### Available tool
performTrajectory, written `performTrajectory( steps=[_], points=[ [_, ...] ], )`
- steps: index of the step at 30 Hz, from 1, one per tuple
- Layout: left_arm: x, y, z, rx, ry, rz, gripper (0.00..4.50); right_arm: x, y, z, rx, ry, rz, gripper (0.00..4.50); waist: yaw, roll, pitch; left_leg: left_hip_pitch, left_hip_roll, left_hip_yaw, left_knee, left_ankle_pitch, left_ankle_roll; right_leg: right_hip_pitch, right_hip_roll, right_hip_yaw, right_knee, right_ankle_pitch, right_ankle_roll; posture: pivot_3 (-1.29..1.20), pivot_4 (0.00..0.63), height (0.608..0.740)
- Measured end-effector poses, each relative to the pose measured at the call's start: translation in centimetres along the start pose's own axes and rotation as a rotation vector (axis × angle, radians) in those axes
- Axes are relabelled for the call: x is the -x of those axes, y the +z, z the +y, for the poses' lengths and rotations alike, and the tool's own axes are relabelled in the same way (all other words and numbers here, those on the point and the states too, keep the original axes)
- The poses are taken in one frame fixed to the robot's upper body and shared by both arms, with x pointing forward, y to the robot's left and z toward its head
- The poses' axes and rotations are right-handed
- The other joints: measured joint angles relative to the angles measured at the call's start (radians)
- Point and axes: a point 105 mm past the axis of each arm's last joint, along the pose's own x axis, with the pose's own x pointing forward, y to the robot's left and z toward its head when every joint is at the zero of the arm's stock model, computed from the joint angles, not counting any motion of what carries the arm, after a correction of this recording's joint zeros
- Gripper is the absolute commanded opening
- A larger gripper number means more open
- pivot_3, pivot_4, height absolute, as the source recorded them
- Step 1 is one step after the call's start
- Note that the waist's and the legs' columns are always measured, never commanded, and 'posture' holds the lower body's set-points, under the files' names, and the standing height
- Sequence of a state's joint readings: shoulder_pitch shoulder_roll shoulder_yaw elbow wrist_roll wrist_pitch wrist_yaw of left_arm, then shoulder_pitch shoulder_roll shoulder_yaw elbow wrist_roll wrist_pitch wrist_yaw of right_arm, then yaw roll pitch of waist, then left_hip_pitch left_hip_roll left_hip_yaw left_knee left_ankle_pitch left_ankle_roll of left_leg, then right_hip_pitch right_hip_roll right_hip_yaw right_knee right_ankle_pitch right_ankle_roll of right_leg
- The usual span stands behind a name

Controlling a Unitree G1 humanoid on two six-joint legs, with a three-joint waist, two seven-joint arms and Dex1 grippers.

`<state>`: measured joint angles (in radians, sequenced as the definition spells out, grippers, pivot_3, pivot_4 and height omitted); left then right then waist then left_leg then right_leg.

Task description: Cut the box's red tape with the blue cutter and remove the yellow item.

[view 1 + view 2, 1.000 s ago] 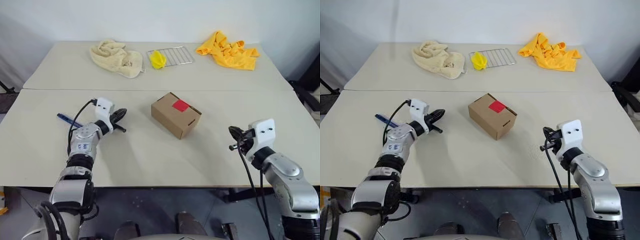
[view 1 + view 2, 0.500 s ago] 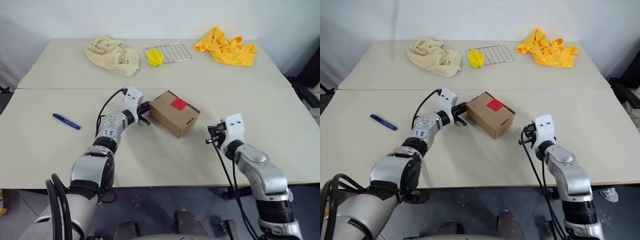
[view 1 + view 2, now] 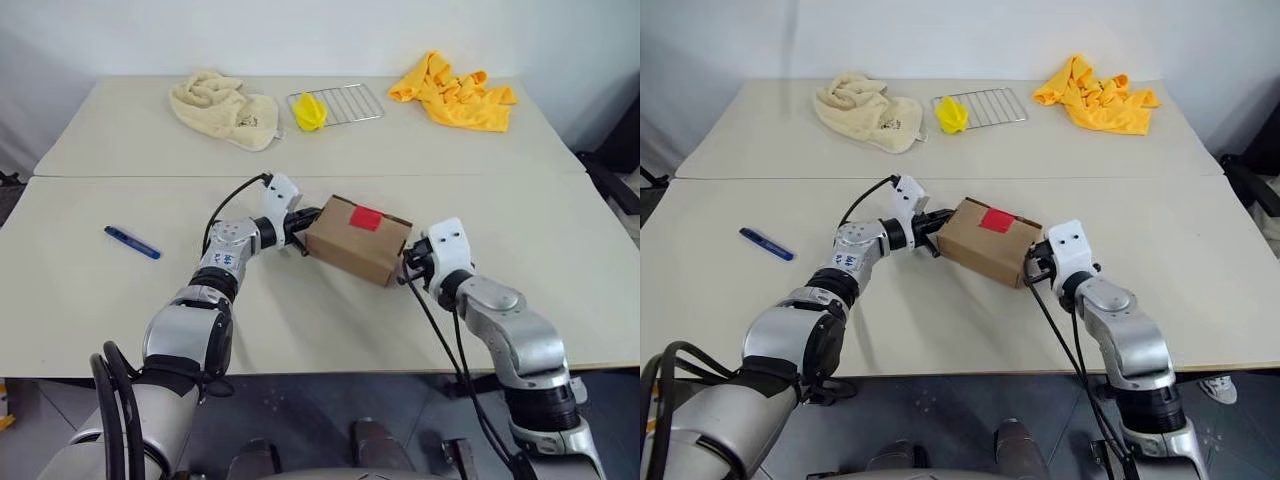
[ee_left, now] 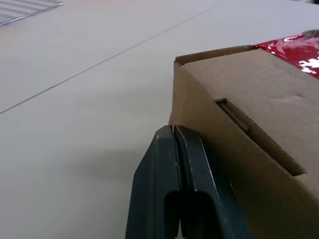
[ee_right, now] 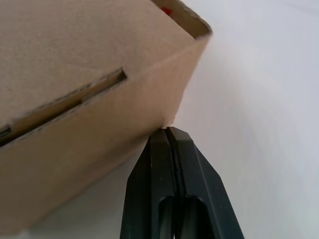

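Box (image 3: 357, 240) sits on the near table (image 3: 300, 330), about mid-width, turned at an angle. Red tape (image 3: 366, 218) shows on its lid, toward the far side. A slot is cut in the end wall seen from the left wrist camera, and another in the wall seen from the right wrist camera.

Left gripper (image 3: 301, 218): fingers (image 4: 174, 189) pressed flat together, nothing between them. Tips meet the box's left end at its lower edge, beside the corner.

Right gripper (image 3: 408, 268): fingers (image 5: 172, 194) also clenched with nothing held. Tips touch the bottom corner of the box's right end. The box lies between the two closed grippers, one at each end.

Blue cutter (image 3: 132, 242) lies flat on the near table, well to the left of the box and apart from both grippers, pointing diagonally.

Far table (image 3: 120, 130), across a seam from the near one:
- cream towel (image 3: 224, 108), bunched, far left
- wire rack (image 3: 345, 102), flat, near the middle
- small yellow item (image 3: 310, 112) resting on the rack's left edge
- orange-yellow cloth (image 3: 455, 90), crumpled, far right

Black cables run along both forearms. Whether the box is lifted off the table or only pressed cannot be told.
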<state>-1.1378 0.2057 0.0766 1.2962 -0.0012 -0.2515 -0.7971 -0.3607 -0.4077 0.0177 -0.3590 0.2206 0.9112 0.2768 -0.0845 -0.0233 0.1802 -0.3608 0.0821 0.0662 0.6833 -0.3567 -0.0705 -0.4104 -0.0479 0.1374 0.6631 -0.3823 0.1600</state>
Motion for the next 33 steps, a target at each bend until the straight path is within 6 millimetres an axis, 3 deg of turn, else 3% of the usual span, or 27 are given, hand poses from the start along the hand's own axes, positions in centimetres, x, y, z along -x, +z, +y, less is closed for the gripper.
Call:
performTrajectory(
  steps=[6, 13, 24, 30, 33],
  points=[
    [-0.3, -0.5, -1.3, 0.018, -0.075, -0.010, 0.06, 2.2, -0.8, 0.5, 0.051, 0.031, 0.066, 0.00, 0.001, 0.000, 0.000, 0.000, 0.000, 0.000, 0.001, 0.000, 0.000, 0.000, 0.000, -0.001, 0.000, 0.000, -0.001, 0.00, 0.150, 0.740],
    [-1.1, -0.5, -2.5, 0.029, -0.111, -0.014, 0.06, 3.1, -1.2, -0.4, 0.073, 0.012, 0.107, 0.00, 0.003, 0.000, 0.000, -0.001, -0.001, -0.001, 0.001, 0.000, 0.000, 0.000, 0.000, -0.001, 0.000, 0.001, -0.001, 0.00, 0.150, 0.740],
    [-1.1, -0.6, -2.4, 0.025, -0.108, -0.008, 0.06, 3.3, -1.3, -0.3, 0.075, 0.015, 0.106, 0.00, 0.002, 0.000, 0.000, -0.001, -0.001, -0.001, 0.001, 0.000, 0.000, 0.000, 0.000, -0.001, 0.000, 0.001, -0.001, 0.00, 0.150, 0.740],
    [-0.2, -1.7, -1.9, 0.035, -0.084, 0.017, 0.06, 4.0, -1.2, 0.6, 0.080, 0.053, 0.074, 0.00, 0.000, 0.000, 0.000, 0.000, -0.001, -0.001, 0.001, 0.000, 0.000, 0.000, 0.000, -0.001, 0.000, 0.001, -0.001, 0.00, 0.150, 0.740],
    [0.3, -1.7, -1.2, 0.027, -0.054, 0.021, 0.06, 4.6, -0.7, 0.0, 0.073, 0.035, 0.046, 0.00, 0.001, 0.000, 0.000, 0.000, -0.001, -0.001, 0.002, 0.000, 0.000, 0.000, 0.000, -0.001, 0.001, 0.001, -0.002, 0.00, 0.150, 0.740]
  ],
)
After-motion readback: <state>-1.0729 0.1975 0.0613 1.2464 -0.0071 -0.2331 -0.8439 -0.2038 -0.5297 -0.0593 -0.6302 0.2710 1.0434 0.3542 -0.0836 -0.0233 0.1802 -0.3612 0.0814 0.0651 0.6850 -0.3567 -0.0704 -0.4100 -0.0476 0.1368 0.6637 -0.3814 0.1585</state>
